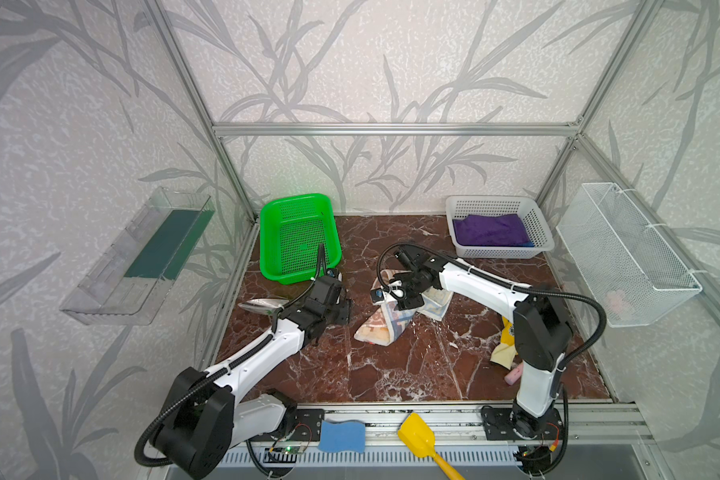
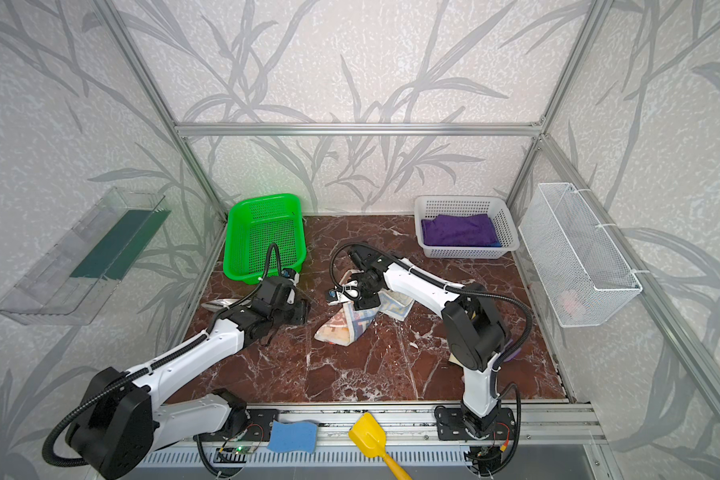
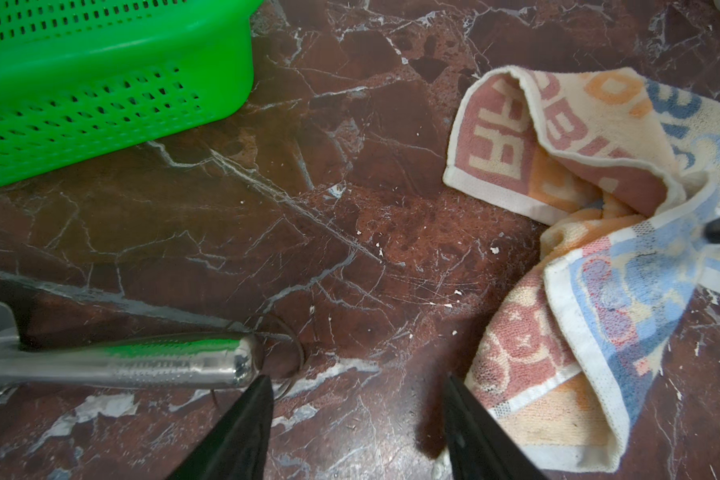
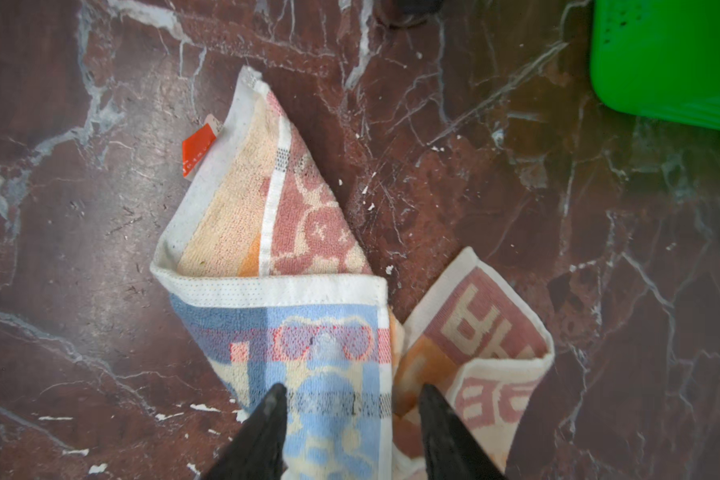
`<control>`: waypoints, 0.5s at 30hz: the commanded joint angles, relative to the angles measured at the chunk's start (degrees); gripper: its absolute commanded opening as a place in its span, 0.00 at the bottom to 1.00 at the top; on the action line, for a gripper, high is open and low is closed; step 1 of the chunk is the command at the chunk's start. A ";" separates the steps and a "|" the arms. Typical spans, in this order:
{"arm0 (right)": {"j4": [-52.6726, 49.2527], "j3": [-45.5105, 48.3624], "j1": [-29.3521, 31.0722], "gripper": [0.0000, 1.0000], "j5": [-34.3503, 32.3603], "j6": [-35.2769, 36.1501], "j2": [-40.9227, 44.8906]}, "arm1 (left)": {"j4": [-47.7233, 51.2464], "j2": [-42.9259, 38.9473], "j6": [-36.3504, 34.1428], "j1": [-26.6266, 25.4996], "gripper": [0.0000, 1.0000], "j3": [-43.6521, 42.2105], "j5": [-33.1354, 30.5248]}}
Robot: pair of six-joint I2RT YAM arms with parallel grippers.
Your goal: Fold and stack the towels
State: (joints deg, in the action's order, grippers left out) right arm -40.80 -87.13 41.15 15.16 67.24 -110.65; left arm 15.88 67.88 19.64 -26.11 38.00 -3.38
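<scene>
right gripper (image 4: 352, 392) hangs, jaws apart, over the half-folded printed towel (image 4: 275, 216) mid-table; left gripper (image 3: 358, 382) is beside it, spread and empty. you have the purple towel (image 1: 491, 230) atop the blue towel (image 1: 527, 244) in the white basket (image 1: 499, 200); only this one remains to stack.

You see a red-brown marble floor (image 1: 391, 365), with an aluminium frame (image 1: 391, 129) around it, grey leaf-print walls (image 1: 391, 62) beyond it, a clear shelf (image 1: 113, 274) left of it, a wire basket (image 1: 624, 257) right of it.
</scene>
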 commanded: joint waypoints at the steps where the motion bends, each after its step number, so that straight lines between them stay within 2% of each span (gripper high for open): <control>1: -6.39 -4.26 0.69 0.52 -1.41 5.49 -3.26 | 0.86 -1.65 1.43 0.64 0.66 -0.73 -1.94; 2: -6.78 -5.29 0.69 0.52 -1.26 5.90 -4.29 | 0.98 -1.80 1.52 0.72 0.66 -0.84 -2.20; 3: -7.06 -6.26 0.73 0.52 -1.18 6.29 -5.20 | 1.21 -2.10 1.63 0.86 0.76 -0.82 -2.41; 4: -7.36 -7.08 0.78 0.52 -1.19 6.87 -6.05 | 1.39 -2.33 1.68 1.08 0.79 -0.91 -2.61; 15: -10.24 -15.96 0.87 0.51 -0.39 9.05 -13.94 | 1.61 -6.21 3.96 3.22 0.79 -3.52 -5.09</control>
State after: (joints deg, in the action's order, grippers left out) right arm -47.07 -100.90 41.76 13.98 74.83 -122.69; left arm 16.45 63.20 21.56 -23.57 35.73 -6.42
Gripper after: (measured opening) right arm 0.512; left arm 0.791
